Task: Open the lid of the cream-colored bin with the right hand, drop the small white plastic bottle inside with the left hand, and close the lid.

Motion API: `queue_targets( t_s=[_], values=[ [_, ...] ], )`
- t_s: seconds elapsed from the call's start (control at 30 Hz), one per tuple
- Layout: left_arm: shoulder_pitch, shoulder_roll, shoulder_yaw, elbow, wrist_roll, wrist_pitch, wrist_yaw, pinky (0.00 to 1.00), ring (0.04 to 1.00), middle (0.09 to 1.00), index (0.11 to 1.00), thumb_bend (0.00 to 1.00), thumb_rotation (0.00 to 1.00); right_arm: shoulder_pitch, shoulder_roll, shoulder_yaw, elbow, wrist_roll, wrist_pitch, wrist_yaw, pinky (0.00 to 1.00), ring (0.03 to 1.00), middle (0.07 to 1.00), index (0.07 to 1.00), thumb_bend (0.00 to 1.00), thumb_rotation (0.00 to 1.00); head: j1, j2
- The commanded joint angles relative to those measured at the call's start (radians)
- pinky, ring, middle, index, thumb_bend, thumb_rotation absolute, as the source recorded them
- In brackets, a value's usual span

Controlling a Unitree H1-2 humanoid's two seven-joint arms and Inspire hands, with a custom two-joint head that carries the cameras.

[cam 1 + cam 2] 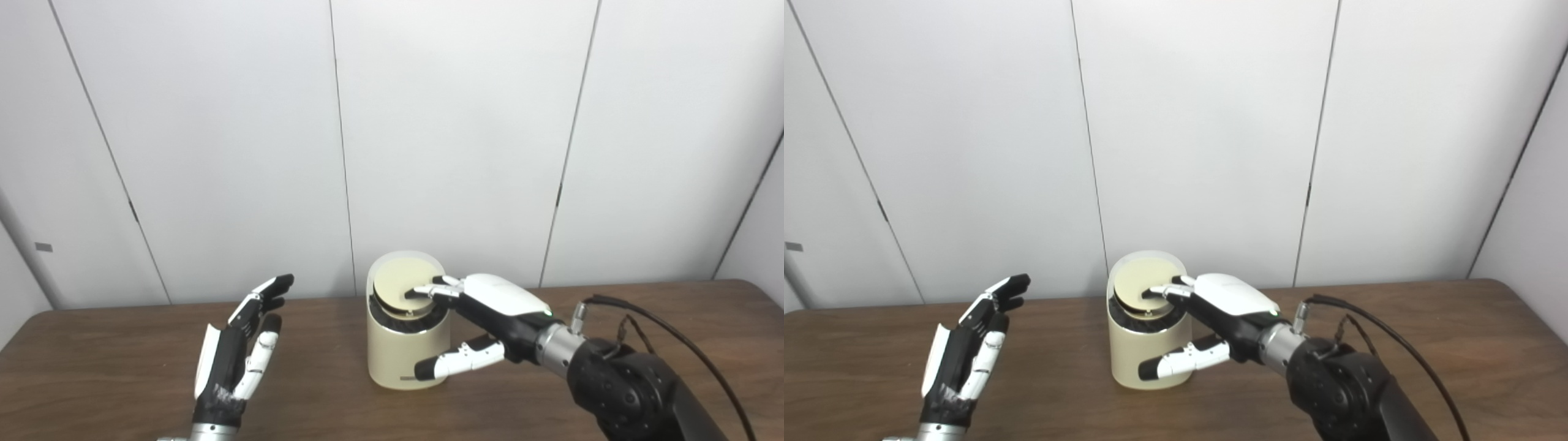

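Right now the right hand (490, 318) sits at the bin (407, 343), which stands near the middle of the desk (110, 367), toward its far edge. Fingers (429, 291) lie on the tilted lid (401, 283), thumb reaching low in front of the bin wall; nothing is gripped, the hand only presses or rests on the disc. The lid looks part-tipped, with a dark gap showing under its near edge, so I judge it mid-swing, opening or closing, cannot tell which.

Left hand (239, 349) hovers over the desk's near-left area, fingers close together and bent at the knuckles, palm turned inward, holding nothing. No bottle shows anywhere on the desk or in either hand. It may already be inside the bin, but the interior is hidden, so cannot confirm.

Risks from here:
- Fingers rest near the lid's right rim; if they push off-centre, they may slide off the smooth disc and the lid could snap back.
- Too much downward push with the thumb braced low could tip or shove the light-looking bin toward the far edge, since nothing else steadies it.
- If the lid is a swing type, fingertips could get caught in the gap as it rotates.
- If the bottle is not in yet, the left hand has nothing to drop, and the step fails outright.
- The cable (674, 337) looping off the right wrist hangs close to the desk and could snag during pullback.
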Motion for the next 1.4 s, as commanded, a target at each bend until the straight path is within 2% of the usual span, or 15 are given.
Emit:
queue_targets(
  t_s=[0.0, 0.17, 0.37, 0.53, 0.8, 1.03, 1.37],
  values=[
    [-0.019, 0.002, 0.011, -0.041, -0.012, -0.021, 0.008, 0.85, 0.864, 0.847, 0.834, 0.53, 0.87, -0.014, -0.020, -0.018, -0.031, -0.002, 0.003, -0.005, 1.00, 0.995, 0.914, 0.899, 0.96, 0.90, -0.001, 0.000],
    [-0.019, -0.003, 0.014, -0.052, -0.013, -0.021, 0.005, 0.85, 0.866, 0.853, 0.844, 0.52, 0.87, 0.023, -0.030, -0.016, -0.028, -0.007, -0.023, -0.022, 1.00, 0.988, 0.913, 0.895, 0.94, 0.88, 0.005, 0.009],
    [-0.023, -0.014, 0.026, -0.061, -0.023, -0.022, 0.010, 0.84, 0.865, 0.855, 0.844, 0.51, 0.86, 0.045, -0.025, -0.012, -0.020, -0.010, -0.015, -0.032, 1.00, 1.000, 0.923, 0.893, 0.90, 0.83, 0.010, 0.016],
    [-0.027, -0.025, 0.036, -0.064, -0.027, -0.021, 0.007, 0.83, 0.859, 0.851, 0.841, 0.52, 0.85, 0.050, -0.019, -0.009, -0.014, -0.009, -0.019, -0.045, 1.00, 1.000, 0.931, 0.899, 0.89, 0.83, 0.009, 0.015],
    [-0.029, -0.033, 0.037, -0.064, -0.020, -0.021, 0.007, 0.84, 0.858, 0.852, 0.840, 0.53, 0.84, 0.025, 0.015, 0.012, 0.024, -0.057, -0.033, -0.085, 1.00, 0.996, 0.941, 0.917, 0.85, 0.83, 0.012, 0.014],
    [-0.031, -0.043, 0.034, -0.059, -0.007, -0.022, 0.014, 0.84, 0.859, 0.852, 0.842, 0.53, 0.84, -0.013, 0.039, 0.044, 0.066, -0.117, -0.086, -0.118, 0.99, 0.971, 0.899, 0.881, 0.82, 0.73, 0.021, 0.009],
    [-0.032, -0.046, 0.029, -0.066, 0.029, -0.021, 0.029, 0.83, 0.850, 0.848, 0.838, 0.52, 0.86, -0.053, 0.062, 0.065, 0.092, -0.175, -0.092, -0.104, 0.99, 0.981, 0.911, 0.873, 0.88, 0.81, 0.023, 0.006]
  ],
)
